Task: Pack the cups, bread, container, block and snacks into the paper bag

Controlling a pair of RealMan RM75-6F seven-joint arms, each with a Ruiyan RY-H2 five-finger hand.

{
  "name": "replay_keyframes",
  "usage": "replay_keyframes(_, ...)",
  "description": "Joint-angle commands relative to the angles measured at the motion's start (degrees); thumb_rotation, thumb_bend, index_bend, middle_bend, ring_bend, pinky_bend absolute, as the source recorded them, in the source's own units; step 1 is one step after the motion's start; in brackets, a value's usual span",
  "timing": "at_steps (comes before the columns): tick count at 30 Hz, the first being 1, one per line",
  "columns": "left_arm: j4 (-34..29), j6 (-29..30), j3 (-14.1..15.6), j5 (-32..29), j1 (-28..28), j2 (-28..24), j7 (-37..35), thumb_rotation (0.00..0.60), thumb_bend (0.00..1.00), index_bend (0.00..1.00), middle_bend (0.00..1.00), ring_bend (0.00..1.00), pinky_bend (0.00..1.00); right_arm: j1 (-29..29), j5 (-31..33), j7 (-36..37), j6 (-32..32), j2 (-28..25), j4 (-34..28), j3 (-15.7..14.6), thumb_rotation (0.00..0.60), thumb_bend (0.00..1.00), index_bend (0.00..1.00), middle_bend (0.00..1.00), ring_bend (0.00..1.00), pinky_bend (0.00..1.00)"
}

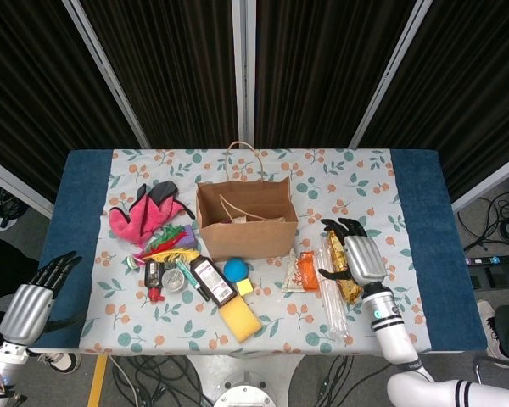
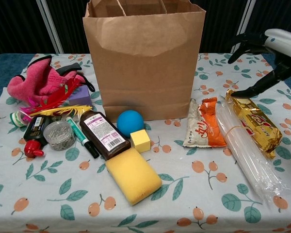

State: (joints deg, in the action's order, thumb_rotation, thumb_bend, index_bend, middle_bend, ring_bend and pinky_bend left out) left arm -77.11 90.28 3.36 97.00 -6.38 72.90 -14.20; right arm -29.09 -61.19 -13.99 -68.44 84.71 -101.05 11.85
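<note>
My right hand [image 1: 361, 258] hangs with fingers spread and nothing in it, just above the far end of the gold-wrapped snack bar [image 2: 252, 121], which lies on the table [image 1: 416, 195] beside the clear sleeve of straws [image 2: 246, 150] and the orange snack packet [image 2: 205, 128], right of the standing paper bag [image 2: 144, 58]. My left hand [image 1: 30, 307] is off the table's near left corner, also loose and holding nothing. The orange packet and the brown bottle [image 2: 102, 132] carry printing, but I cannot read it.
</note>
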Motion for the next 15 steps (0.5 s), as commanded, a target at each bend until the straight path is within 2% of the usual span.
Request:
replay_keyframes(1,0.3,-0.2,0.0,-0.1,-0.1,0.0,-0.3,0.6,0.19,0.14,0.17,0.13,0.24,-2.3,6.1,-2.7,2.8,4.0,3.0,1.8,0.6,0.0,0.15,0.26,0.09,0.08)
replay_keyframes(15,0.9,-1.0,-0.4,-0.8,-0.5,0.4,-1.1,0.6,0.19,0.14,0.17,0.13,0.24,-4.9,12.2,-8.2,4.9,8.4,7.2,0.7,0.6,0.0,0.16,0.29,0.12,0.08)
